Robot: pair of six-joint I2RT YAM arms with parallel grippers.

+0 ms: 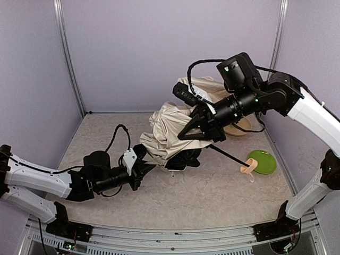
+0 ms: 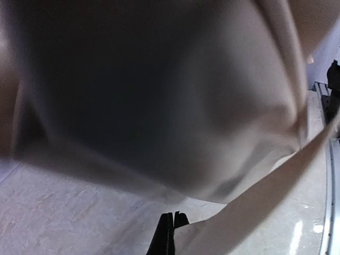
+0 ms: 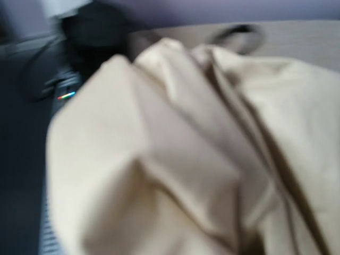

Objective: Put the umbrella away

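- Your umbrella (image 1: 167, 130) is held up crumpled above the centre of the worktop (image 1: 212, 196), its cream fabric bunched and its black shaft slanting to the lower right.
- Its beige handle (image 1: 248, 168) shows just beside the green plate (image 1: 265, 159).
- Your right gripper (image 1: 182, 136) has its jaws pinching the fabric from the right.
- Your left gripper (image 1: 150, 168) has its jaws pressed together at the fabric's lower-left edge. They appear to hold it.

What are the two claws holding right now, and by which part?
Left claw is shut on the lower hem of the umbrella canopy. Right claw looks closed in the canopy's upper folds, though fabric hides the exact grip.
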